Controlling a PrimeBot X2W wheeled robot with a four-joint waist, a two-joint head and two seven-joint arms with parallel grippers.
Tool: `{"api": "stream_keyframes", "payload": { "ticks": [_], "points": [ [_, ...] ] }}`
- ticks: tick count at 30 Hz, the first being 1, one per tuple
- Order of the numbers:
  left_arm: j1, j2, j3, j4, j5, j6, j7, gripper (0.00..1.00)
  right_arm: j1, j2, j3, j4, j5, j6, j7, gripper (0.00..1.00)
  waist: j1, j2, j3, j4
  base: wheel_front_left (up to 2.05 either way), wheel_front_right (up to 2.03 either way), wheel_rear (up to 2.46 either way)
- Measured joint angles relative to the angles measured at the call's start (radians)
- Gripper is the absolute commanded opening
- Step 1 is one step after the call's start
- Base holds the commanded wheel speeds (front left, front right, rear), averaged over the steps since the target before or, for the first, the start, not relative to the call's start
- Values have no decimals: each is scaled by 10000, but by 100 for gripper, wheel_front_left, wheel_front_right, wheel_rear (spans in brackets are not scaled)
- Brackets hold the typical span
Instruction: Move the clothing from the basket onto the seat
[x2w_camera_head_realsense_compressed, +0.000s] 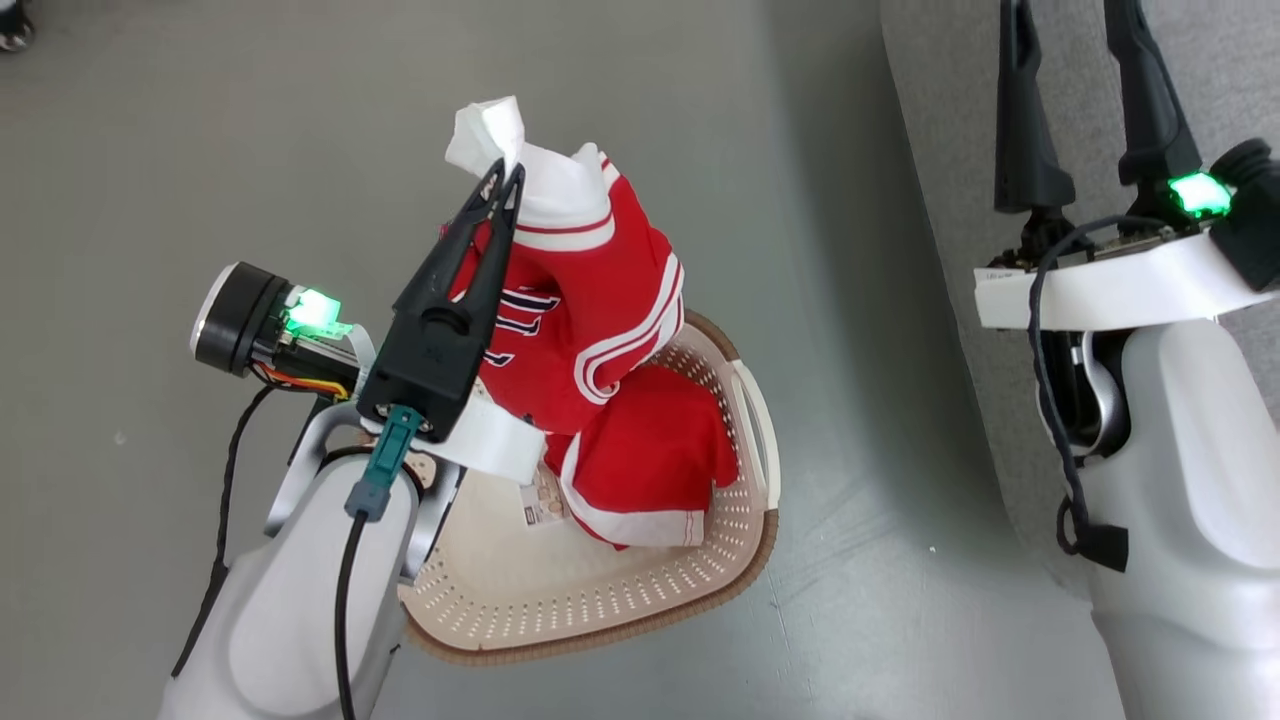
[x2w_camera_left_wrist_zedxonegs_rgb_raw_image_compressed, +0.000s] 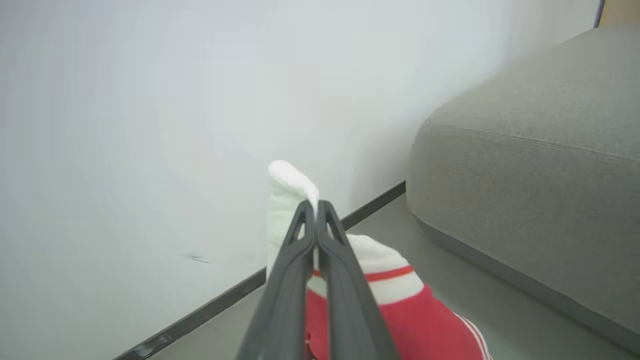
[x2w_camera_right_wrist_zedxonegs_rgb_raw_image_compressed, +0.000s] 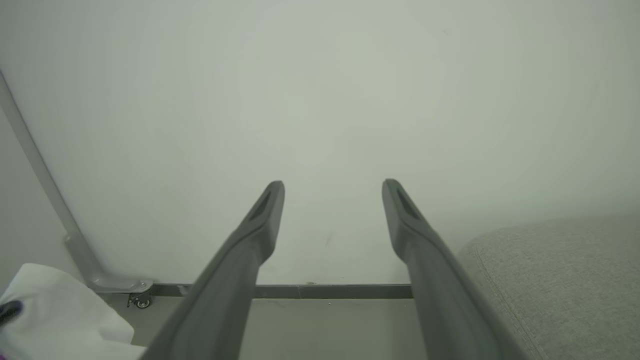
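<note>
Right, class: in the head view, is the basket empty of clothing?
No, one red garment lies in the basket, under the jersey held up by the left gripper.

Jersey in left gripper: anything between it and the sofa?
Nothing visible. The left gripper holds the jersey above the basket; only bare floor lies between basket and sofa. Open right gripper hangs over the sofa.

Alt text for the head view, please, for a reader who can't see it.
The left gripper is shut on the white trim of a red jersey, holding it up over a cream laundry basket where a second red garment lies. The right gripper hangs open over the grey sofa at the right.
</note>
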Motion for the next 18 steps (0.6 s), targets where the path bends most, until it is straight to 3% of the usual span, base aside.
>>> {"api": "stream_keyframes", "payload": {
  "ticks": [12,18],
  "points": [
    [143,470,-13,-1060,-182,-268,-27,0,1025,-8,479,337,-332,0,0,100,0,0,-1245,362,0,0,0],
    [126,794,50,-1356,-184,-539,-27,0,1383,-15,1189,487,-380,0,0,100,0,0,-1887,499,0,0,0]
  ]
}}
